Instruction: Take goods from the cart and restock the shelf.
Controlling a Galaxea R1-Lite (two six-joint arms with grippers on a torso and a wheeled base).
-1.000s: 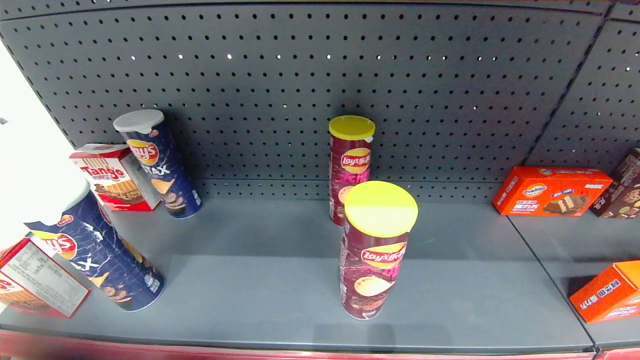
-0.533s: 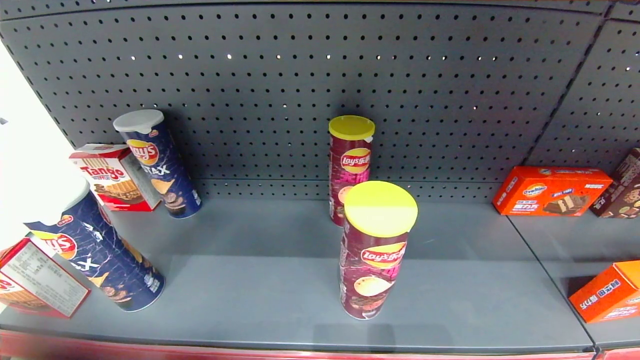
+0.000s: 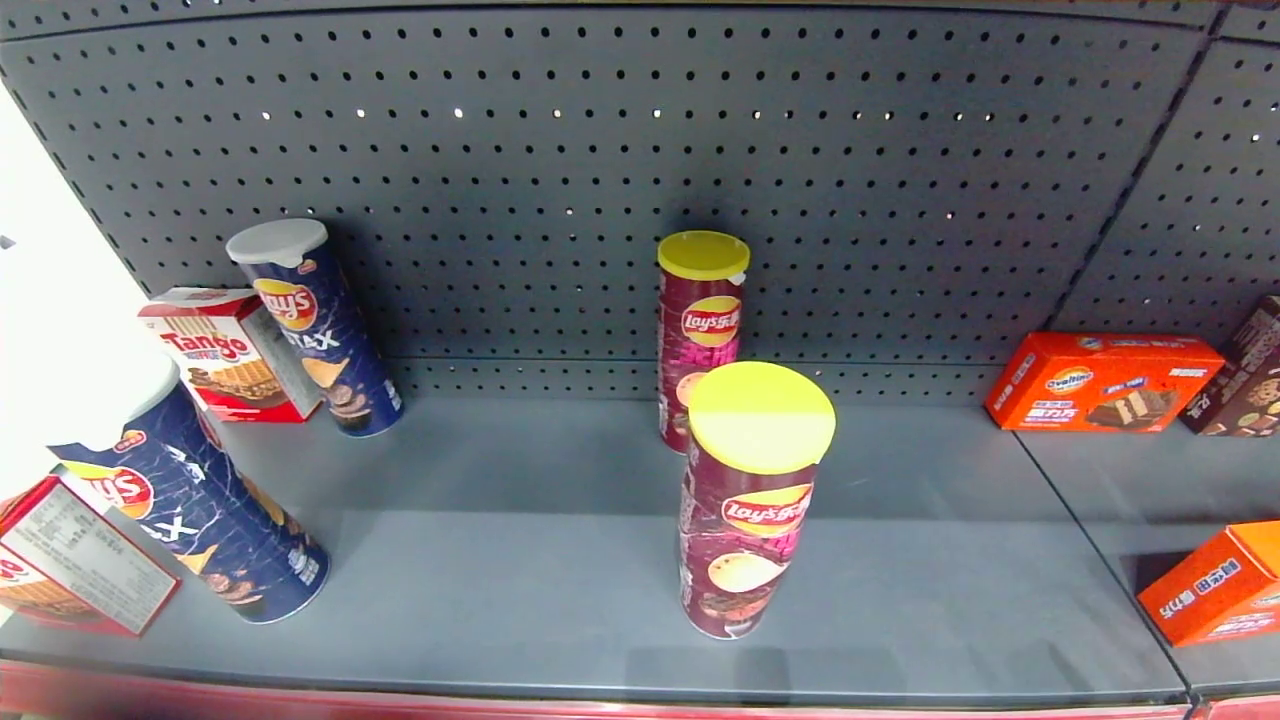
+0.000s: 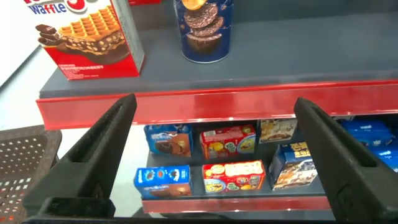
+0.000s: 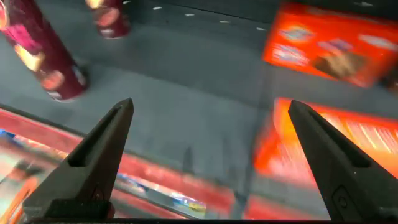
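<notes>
Two maroon chip cans with yellow lids stand upright mid-shelf, one in front [image 3: 748, 520] and one behind [image 3: 700, 320]. Both also appear in the right wrist view: the front can [image 5: 40, 53] and the back can [image 5: 112, 18]. My right gripper [image 5: 210, 104] is open and empty, just off the shelf's front edge, between the cans and the orange boxes [image 5: 336, 40]. My left gripper [image 4: 214, 102] is open and empty in front of the shelf's red edge strip [image 4: 249, 102], below a waffle box [image 4: 90, 37] and a blue can [image 4: 205, 31].
Two blue cans with white lids [image 3: 315, 325] [image 3: 200, 500] and wafer boxes [image 3: 225, 360] [image 3: 70, 560] stand at the shelf's left. Orange boxes [image 3: 1100, 382] [image 3: 1215, 585] and a brown box [image 3: 1250, 380] lie at the right. A lower shelf holds small boxes [image 4: 227, 162]; a perforated basket [image 4: 25, 162] is beside it.
</notes>
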